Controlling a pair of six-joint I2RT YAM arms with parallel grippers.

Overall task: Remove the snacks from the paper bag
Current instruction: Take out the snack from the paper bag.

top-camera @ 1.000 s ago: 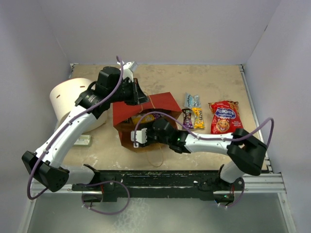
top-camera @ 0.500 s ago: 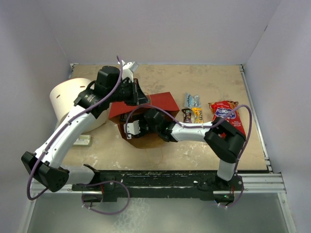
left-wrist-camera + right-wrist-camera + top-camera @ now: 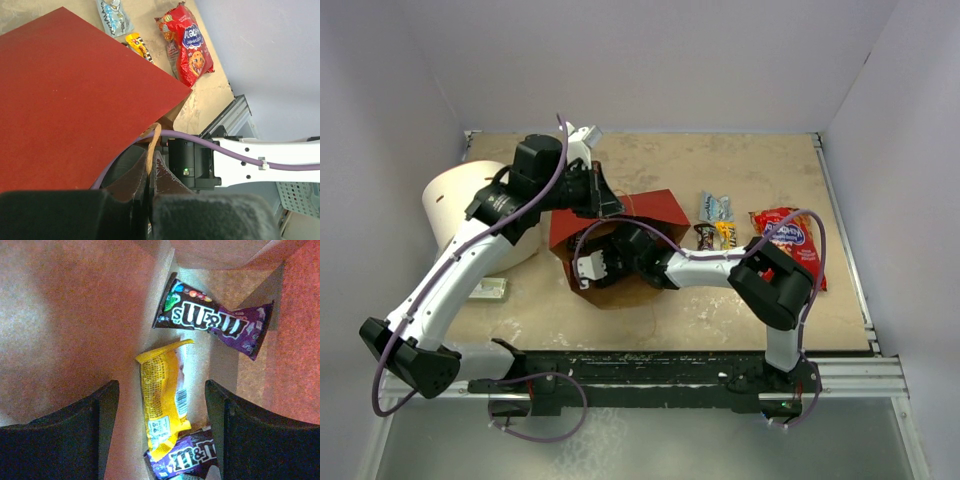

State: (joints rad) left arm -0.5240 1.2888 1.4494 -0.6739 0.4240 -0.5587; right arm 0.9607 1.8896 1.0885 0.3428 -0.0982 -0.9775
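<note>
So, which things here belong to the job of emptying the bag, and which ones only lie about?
Job: paper bag; packs inside it; small packs outside it; red cookie bag.
Lying about: white tub; small flat box.

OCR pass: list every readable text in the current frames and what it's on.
"m&m's": on the brown-and-purple packet, seen upside down.
"M&": cut off, on the purple packet at the right wrist view's bottom edge.
Too small or blurred to read: fine print on the yellow packet; blue lettering on the red cookie bag; print on the light-blue packet.
</note>
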